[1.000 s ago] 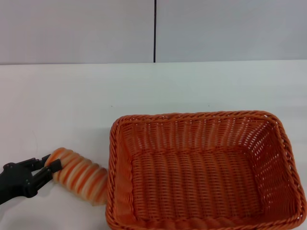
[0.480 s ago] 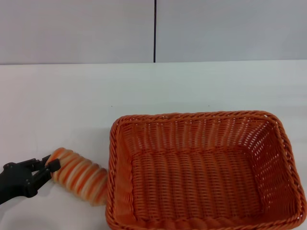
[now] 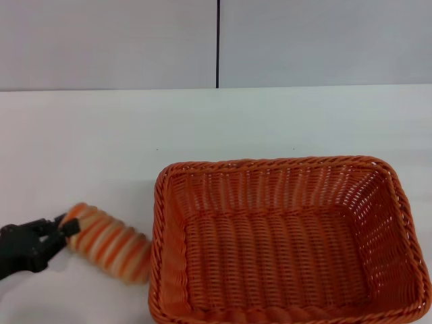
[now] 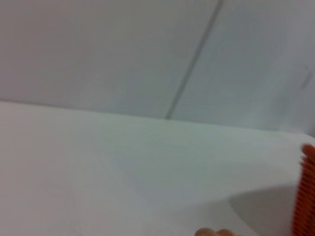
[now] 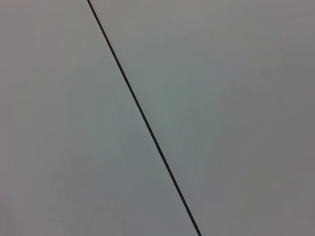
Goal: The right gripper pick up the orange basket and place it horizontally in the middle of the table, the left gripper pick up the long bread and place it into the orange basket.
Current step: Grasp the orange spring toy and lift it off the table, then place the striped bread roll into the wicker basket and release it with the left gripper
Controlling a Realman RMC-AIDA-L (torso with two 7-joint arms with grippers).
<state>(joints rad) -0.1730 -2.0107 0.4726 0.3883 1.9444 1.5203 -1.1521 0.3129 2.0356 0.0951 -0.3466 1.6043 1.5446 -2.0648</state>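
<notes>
Now, bread: the oblong ribbed loaf striped orange and cream (image 3: 108,243) lies on the plain white tabletop (image 3: 202,128), just beside the basket's left wall.
Left gripper: the black two-fingered claw (image 3: 59,231) pinches the loaf's far left end.
Handling: likely light and squashy; an end hold may let it droop, so mid-body looks safer.
Basket: the large orange woven wicker basket (image 3: 290,236) sits empty, lengthwise across.
Right gripper: unseen.

The orange basket (image 3: 287,239) is a uniform orange weave with a braided rim. The long bread (image 3: 108,241) carries alternating orange and cream ribbed stripes. The left gripper (image 3: 59,229) is black, the bench (image 3: 202,128) plain white, and the wall (image 3: 108,40) grey with one dark vertical seam.
</notes>
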